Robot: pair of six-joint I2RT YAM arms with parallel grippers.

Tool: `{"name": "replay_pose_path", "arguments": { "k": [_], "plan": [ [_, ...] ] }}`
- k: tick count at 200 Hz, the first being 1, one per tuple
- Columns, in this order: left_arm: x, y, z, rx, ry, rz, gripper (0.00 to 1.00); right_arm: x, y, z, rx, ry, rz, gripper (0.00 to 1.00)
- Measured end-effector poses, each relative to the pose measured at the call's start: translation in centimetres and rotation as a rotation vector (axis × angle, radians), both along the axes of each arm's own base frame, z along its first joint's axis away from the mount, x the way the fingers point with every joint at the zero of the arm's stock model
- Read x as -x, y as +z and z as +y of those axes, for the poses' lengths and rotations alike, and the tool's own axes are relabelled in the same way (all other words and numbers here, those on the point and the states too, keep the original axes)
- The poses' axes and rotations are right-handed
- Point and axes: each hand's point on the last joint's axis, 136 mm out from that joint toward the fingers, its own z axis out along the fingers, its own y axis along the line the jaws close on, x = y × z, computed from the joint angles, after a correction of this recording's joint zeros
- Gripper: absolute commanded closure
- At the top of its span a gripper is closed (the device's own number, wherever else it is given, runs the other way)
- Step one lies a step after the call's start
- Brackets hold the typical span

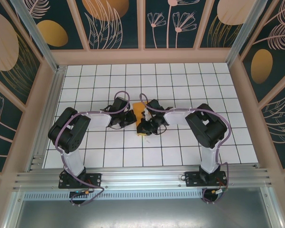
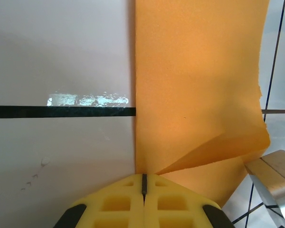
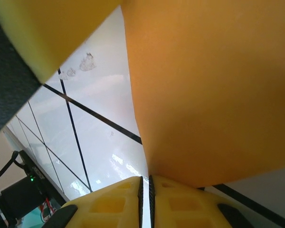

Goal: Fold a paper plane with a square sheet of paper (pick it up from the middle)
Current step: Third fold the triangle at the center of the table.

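One square sheet of paper (image 1: 138,112) is in play. It is orange and sits near the middle of the tiled table (image 1: 180,80), between the two grippers rather than lying spread out flat. In the left wrist view the sheet (image 2: 194,85) looks like a narrowed band with a slanting flap creased over its lower part, so I judge at least one fold made. Nothing dart-shaped is there yet, so the nose and wing folds appear to be left, and the job seems to be in its early or middle part. The left gripper (image 2: 143,183) has its yellow fingers pressed together, with the flap's corner running into their seam. It seems to pinch the paper there. The right gripper (image 3: 145,183) shows a small gap between its fingers, and the sheet (image 3: 204,95) comes down close to them, not nipped. The count is one sheet, two grippers, and two arms, the left arm (image 1: 71,137) and the right arm (image 1: 209,128).
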Motion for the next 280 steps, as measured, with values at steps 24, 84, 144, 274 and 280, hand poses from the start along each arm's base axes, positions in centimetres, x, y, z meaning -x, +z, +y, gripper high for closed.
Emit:
{"name": "replay_pose_path", "arguments": {
  "k": [24, 84, 144, 274, 280],
  "plan": [
    [0.0, 0.0, 0.0, -0.001, 0.001, -0.001, 1.00, -2.3, 3.2, -1.0, -0.026, -0.062, -0.105, 0.81],
    [0.0, 0.0, 0.0, -0.001, 0.000, -0.001, 1.00, -7.1, 5.3, -2.6, 0.023, -0.184, -0.236, 0.85],
    [-0.1, 0.1, 0.0, -0.005, -0.003, -0.001, 1.00, -5.7, 0.5, -2.6, 0.113, -0.170, -0.122, 0.86],
    [2.9, 3.3, 0.6, 0.109, 0.002, -0.048, 0.57, -5.6, -0.4, -2.9, 0.075, -0.258, -0.019, 0.87],
    [3.3, 3.1, 0.5, 0.113, -0.002, -0.040, 0.57, -5.6, -0.4, -2.9, 0.071, -0.261, -0.016, 0.87]
  ]
}}
